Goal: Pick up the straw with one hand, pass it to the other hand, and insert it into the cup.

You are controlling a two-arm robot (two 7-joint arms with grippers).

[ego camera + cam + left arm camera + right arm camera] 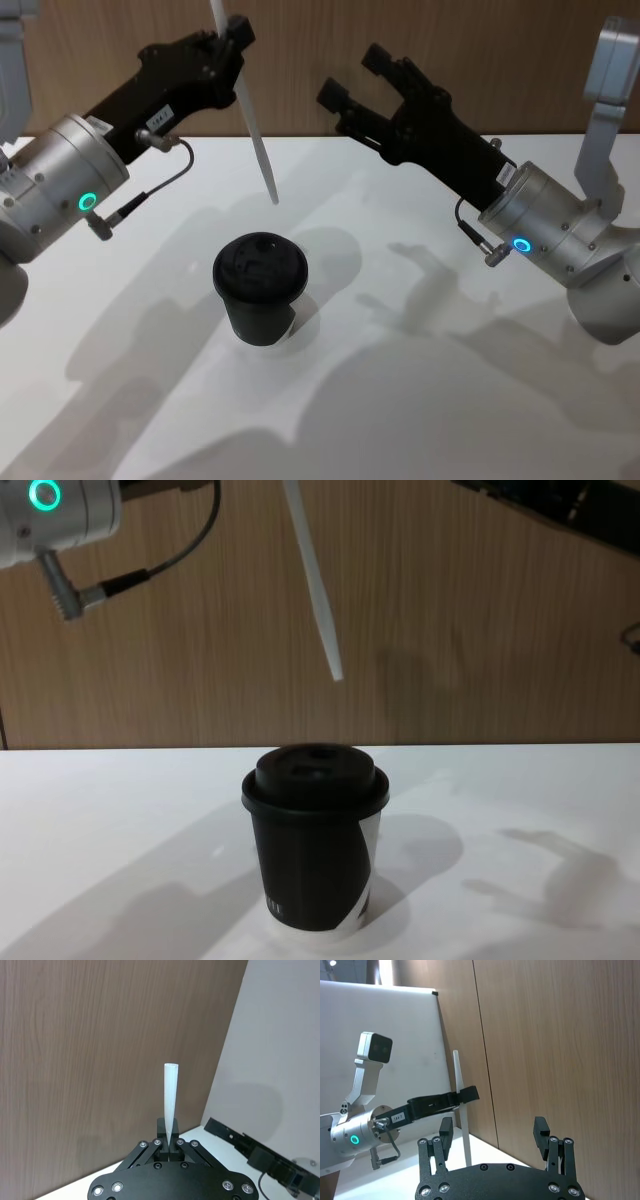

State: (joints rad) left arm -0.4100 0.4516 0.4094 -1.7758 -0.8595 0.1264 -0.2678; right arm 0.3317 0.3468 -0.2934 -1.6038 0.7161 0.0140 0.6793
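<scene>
The white translucent straw (250,110) hangs tilted in the air, and my left gripper (237,30) is shut on its upper part. In the left wrist view the straw (170,1100) sticks out from between the closed fingers of that gripper (169,1141). Its lower tip is above the black lidded cup (260,288) and slightly behind it, clear of the lid. From the chest view, the straw (315,580) points down toward the cup (315,840). My right gripper (360,75) is raised to the right of the straw, open and holding nothing. The right wrist view shows its fingers (493,1132) spread, with the straw (461,1105) beyond them.
The cup stands alone on the white table (420,400). A wooden wall (300,90) rises behind the table's far edge. Shadows of both arms lie across the tabletop.
</scene>
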